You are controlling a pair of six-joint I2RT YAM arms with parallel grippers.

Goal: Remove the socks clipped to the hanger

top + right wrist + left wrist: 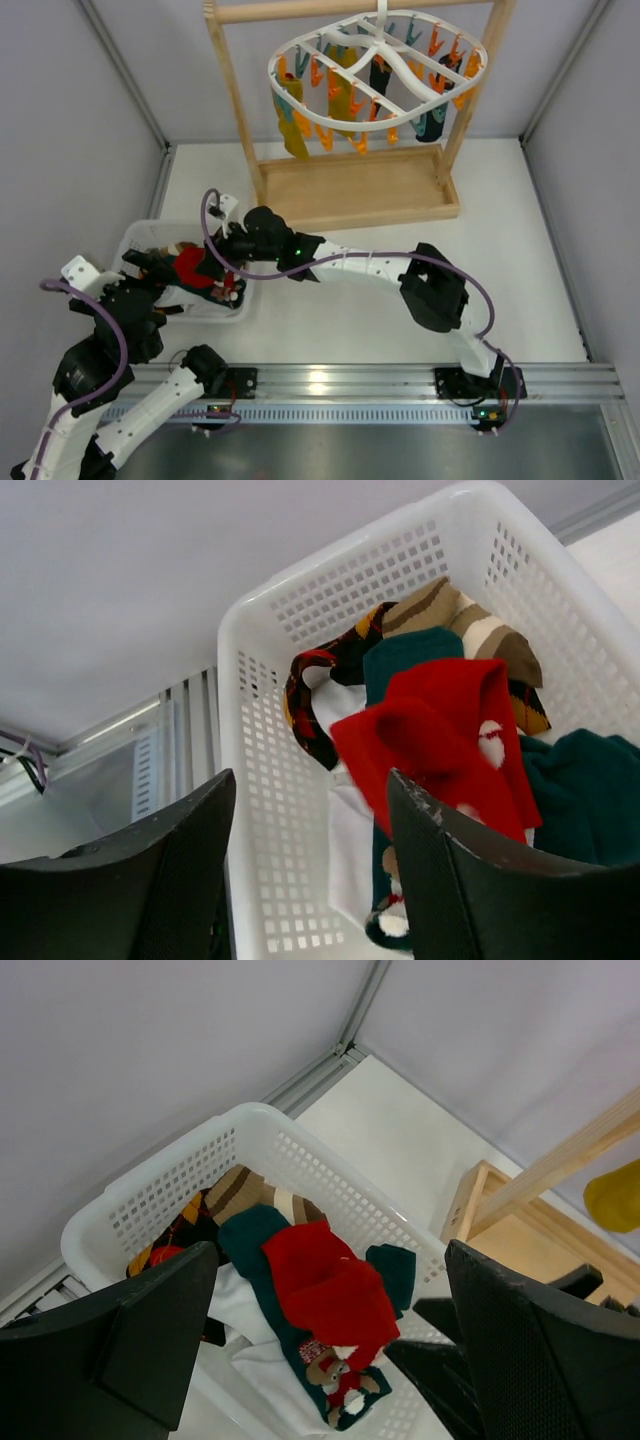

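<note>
The white oval hanger (322, 122) hangs from the wooden rack at the back, with orange and teal clips. Mustard-yellow socks (291, 128) and dark socks (431, 124) are still clipped under it. A red sock (192, 266) (330, 1295) (440, 735) lies loose on top of the pile in the white basket (135, 232) (250, 1120) (330, 590). My right gripper (226, 276) (310, 780) hovers over the basket, open, with nothing between its fingers. My left gripper (158, 290) (330, 1250) is wide open above the same basket and holds nothing.
The basket also holds a teal sock with a reindeer (350, 1380), a brown striped sock (470, 620) and a white one. The wooden rack (350, 190) stands on its base board at the back. Grey walls close in both sides. The right arm's fingers (440, 1365) show in the left wrist view.
</note>
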